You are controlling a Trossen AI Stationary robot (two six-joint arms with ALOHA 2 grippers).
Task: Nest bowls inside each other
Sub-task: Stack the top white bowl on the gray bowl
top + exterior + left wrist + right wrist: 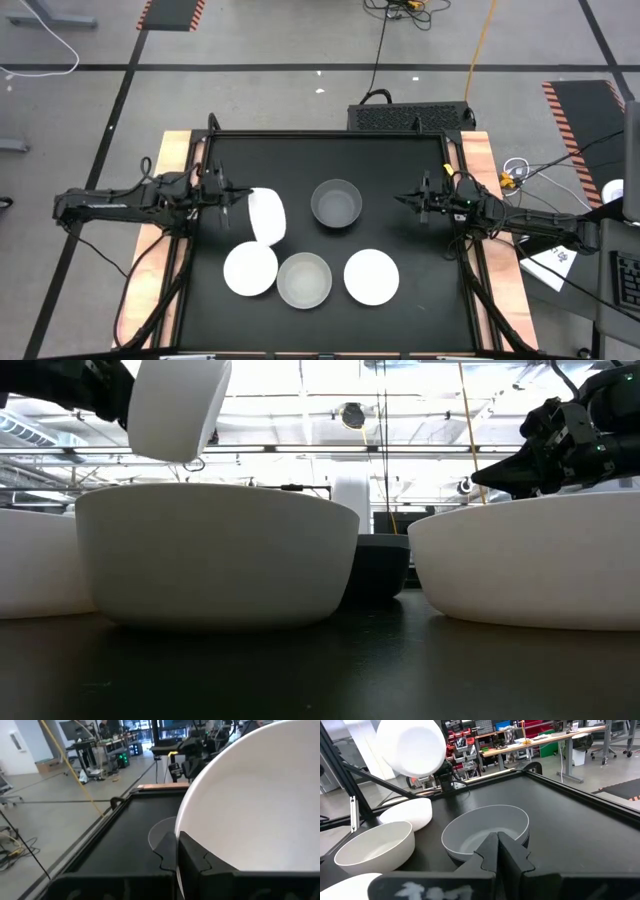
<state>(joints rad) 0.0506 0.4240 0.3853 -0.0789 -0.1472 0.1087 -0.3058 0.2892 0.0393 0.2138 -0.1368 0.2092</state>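
White bowl (266,214) hangs tipped on its side in your left gripper (234,197), fingers pinched on its rim, above the table (400,150) beside the front-left white bowl (250,270). Level it before you lower, and centre it over whichever bowl you choose. The pale grey bowl (304,279) and right white bowl (371,276) look empty; the grey bowl (336,202) seems already stacked on a darker one. Your right gripper (410,199) waits closed, holding nothing.
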